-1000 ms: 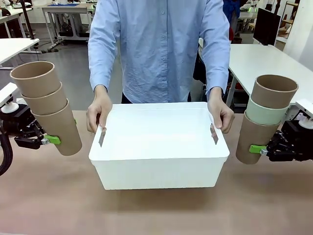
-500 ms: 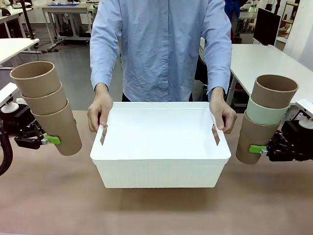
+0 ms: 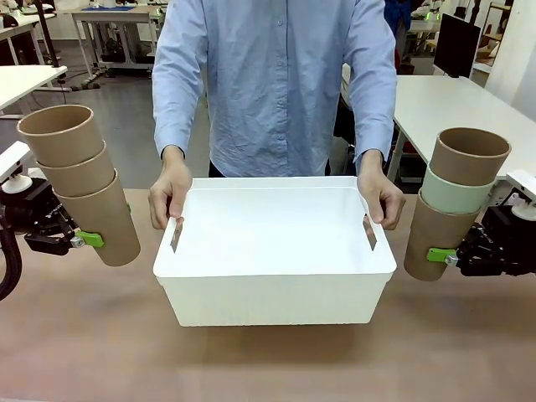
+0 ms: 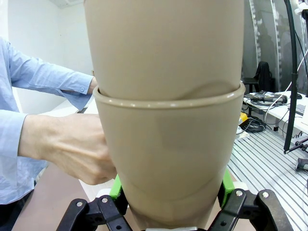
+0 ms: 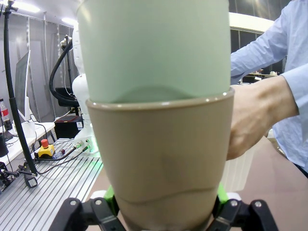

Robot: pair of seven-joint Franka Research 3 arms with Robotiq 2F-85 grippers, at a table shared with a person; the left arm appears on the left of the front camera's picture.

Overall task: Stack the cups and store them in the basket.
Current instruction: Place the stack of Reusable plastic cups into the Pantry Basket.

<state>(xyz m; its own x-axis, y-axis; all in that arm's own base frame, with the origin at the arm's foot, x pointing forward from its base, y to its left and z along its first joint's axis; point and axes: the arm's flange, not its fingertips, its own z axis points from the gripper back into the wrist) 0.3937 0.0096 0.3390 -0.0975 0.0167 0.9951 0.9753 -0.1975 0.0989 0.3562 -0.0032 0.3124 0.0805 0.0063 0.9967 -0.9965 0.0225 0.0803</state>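
front view: my left gripper [image 3: 84, 239], black with green pads, is clamped on the lowest cup of a stack of three tall, tapered tan-brown matte cups [image 3: 82, 180]. this tan stack leans up and outward from the fingers. my right gripper [image 3: 444, 256] is clamped the same way on the bottom cup of a second nested stack [image 3: 456, 205]: tan-brown below, pale mint green in the middle, tan-brown on top. the large white rectangular plastic basket [image 3: 272, 289] is held up above the brown table [image 3: 84, 343] between the two grippers, apart from both stacks. a person in a light blue shirt grips its short sides, one hand [image 3: 170, 194] on the left gripper's side and the other hand [image 3: 378, 194] on the right gripper's side.

left wrist view: the left gripper [image 4: 171, 192] has its green pads pressed on both sides of the outer tan cup [image 4: 168, 154], with another tan cup [image 4: 163, 48] nested above. the person's hand [image 4: 67, 147] is just beyond, to one side.

right wrist view: the right gripper [image 5: 163, 197] squeezes the outer tan cup [image 5: 161, 149], with the mint green cup [image 5: 154, 48] seated in it. beyond it a hand [image 5: 252, 118] holds the basket [image 5: 238, 171].
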